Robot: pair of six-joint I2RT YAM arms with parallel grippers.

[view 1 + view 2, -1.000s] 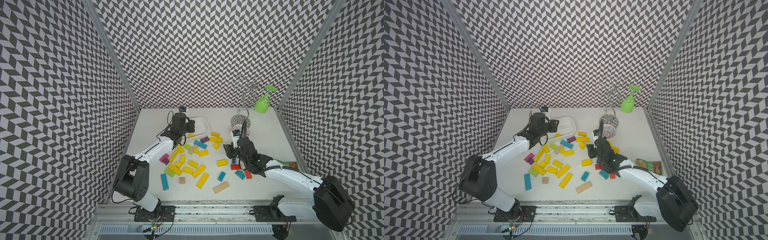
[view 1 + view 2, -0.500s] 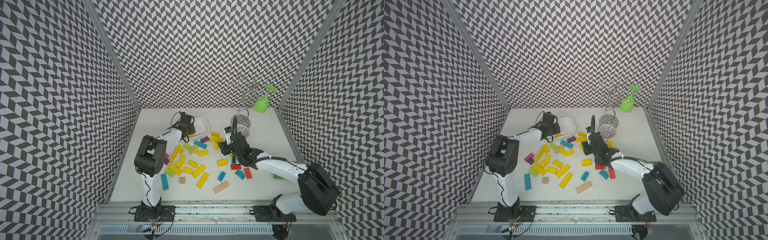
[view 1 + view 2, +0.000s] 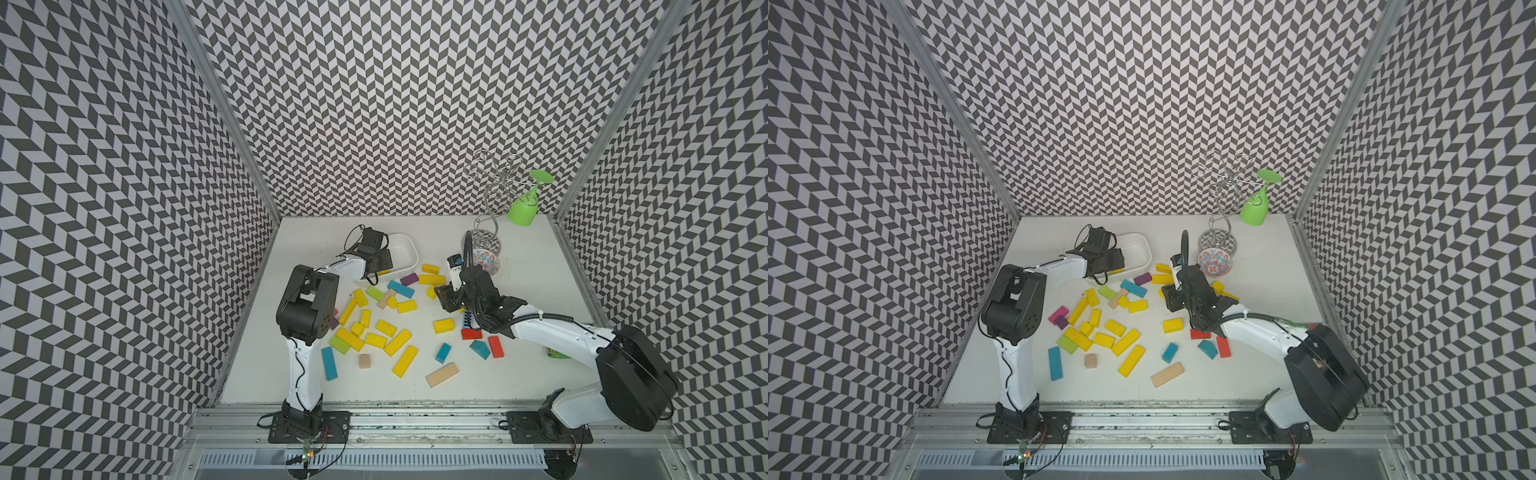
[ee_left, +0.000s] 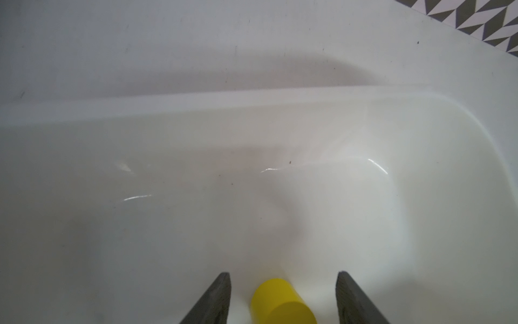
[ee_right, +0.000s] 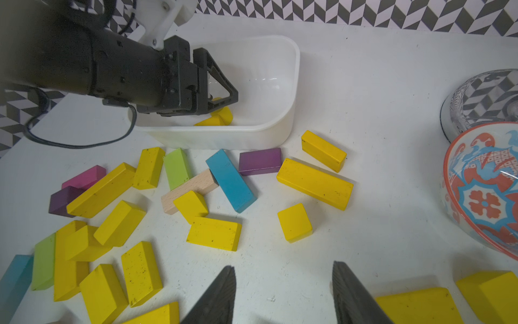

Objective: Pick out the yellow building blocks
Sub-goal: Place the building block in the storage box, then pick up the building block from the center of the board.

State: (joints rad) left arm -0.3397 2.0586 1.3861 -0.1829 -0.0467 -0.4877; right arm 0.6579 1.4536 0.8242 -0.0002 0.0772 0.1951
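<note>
The left arm [image 3: 309, 307] reaches far back, left gripper [image 4: 283, 276] with jaws apart. The right arm [image 3: 552, 334] stretches low, right gripper [image 5: 283, 269] with jaws apart

Seeing bright yellow building blocks [image 5: 315, 183], long bars and short bricks, lying flat and scattered, some touching. Also seeing a few, including a round yellow block [image 4: 280, 303], sitting inside the white tub [image 5: 224, 137].

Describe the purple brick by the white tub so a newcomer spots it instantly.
Find the white tub at the back left of the table. Just in front of its right end lies the purple brick, between a teal bar and a long yellow bar. The only other purple block is darker and lies by a magenta block at the pile's left edge.
</note>
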